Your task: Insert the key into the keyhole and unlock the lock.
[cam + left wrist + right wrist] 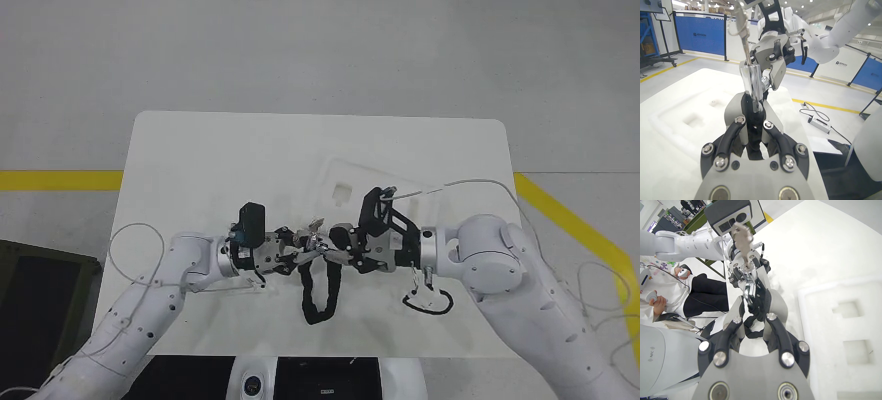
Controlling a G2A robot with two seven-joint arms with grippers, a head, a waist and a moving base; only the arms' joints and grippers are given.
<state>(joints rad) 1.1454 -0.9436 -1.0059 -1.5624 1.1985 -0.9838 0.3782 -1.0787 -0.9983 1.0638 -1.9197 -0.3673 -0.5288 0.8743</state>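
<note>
While the lock [318, 247] is held between the two arms well above the middle of the tabletop, we see the key [745, 50] standing in the keyhole at the end of its chrome cylinder, a ring with more keys at its head. We find the left gripper [753, 106] with jaws clamped on the black cable just below the cylinder, and the right gripper [756, 300] with jaws closed on the lock where its black cable [320, 295] joins. A white foam tray [345, 185] lies near the tabletop's far edge.

Key [745, 49] tip unseen inside lock [751, 81]
</note>
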